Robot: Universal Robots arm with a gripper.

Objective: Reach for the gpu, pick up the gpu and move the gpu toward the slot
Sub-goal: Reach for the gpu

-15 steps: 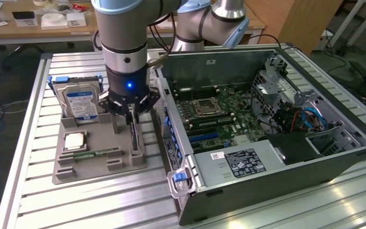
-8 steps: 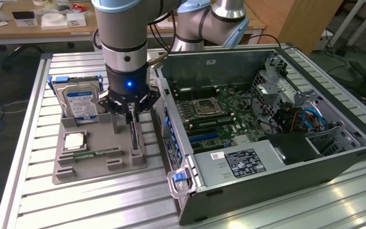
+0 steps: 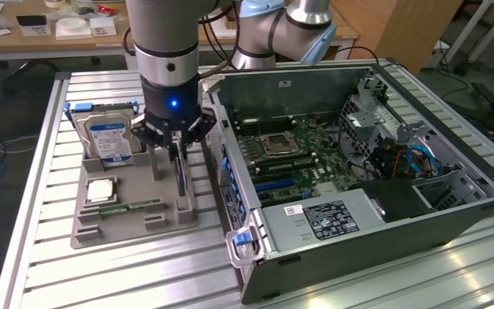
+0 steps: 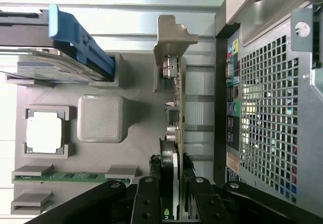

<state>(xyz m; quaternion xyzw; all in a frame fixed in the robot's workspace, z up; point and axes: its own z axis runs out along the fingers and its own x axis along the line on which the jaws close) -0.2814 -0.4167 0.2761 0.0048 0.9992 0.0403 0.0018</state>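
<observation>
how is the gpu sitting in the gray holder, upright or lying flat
Upright, on edge. The gpu stands as a thin dark slab in the gray holder, below the tool.

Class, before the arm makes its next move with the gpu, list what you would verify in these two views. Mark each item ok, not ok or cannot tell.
1. The tool is lined up over the gpu: ok.
2. The gpu stands edge-on in the grey holder: ok.
3. The hard drive stands apart from the tool: ok.
4. The computer case lies open with the motherboard exposed: ok.
5. The slot is free of any card or cable: cannot tell.
</observation>
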